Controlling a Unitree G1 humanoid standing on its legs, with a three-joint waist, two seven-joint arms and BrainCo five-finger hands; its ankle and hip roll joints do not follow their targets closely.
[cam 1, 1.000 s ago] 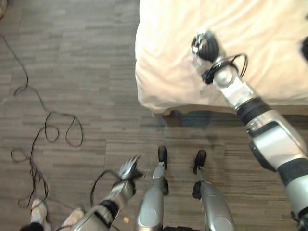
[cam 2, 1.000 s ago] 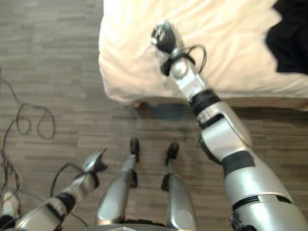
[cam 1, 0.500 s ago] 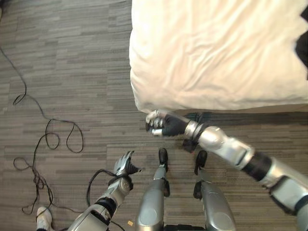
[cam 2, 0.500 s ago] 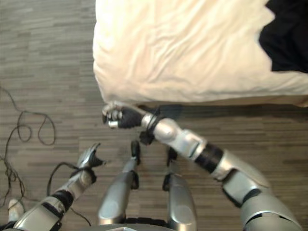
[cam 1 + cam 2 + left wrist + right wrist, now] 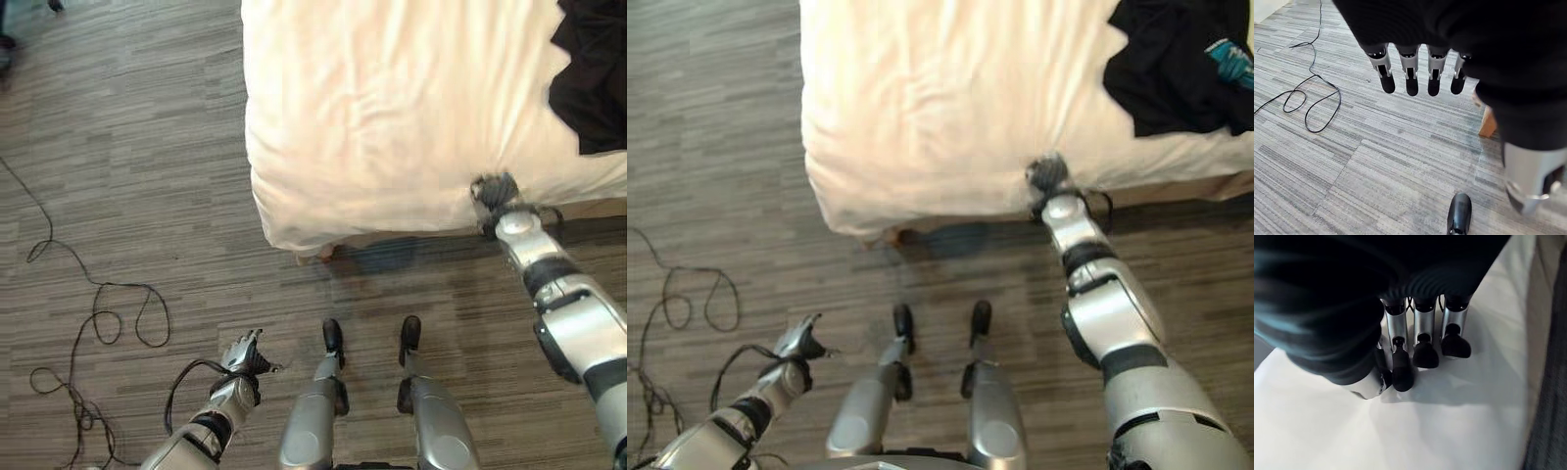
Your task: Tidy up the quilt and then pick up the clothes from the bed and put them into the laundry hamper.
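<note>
Right eye view: clothes point(image 5: 1176, 69) print illegible

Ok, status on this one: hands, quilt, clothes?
Right hand pinching the quilt at the bed's near edge. Left hand open, low over the floor. Black clothes on the bed, untouched.

The right arm reaches forward and down, its hand point(image 5: 1048, 176) at the end with fingers point(image 5: 1425, 350) curled inward and the thumb tucked close. The left arm hangs low, its hand point(image 5: 240, 354) relaxed with fingers point(image 5: 1411, 73) straight.
</note>
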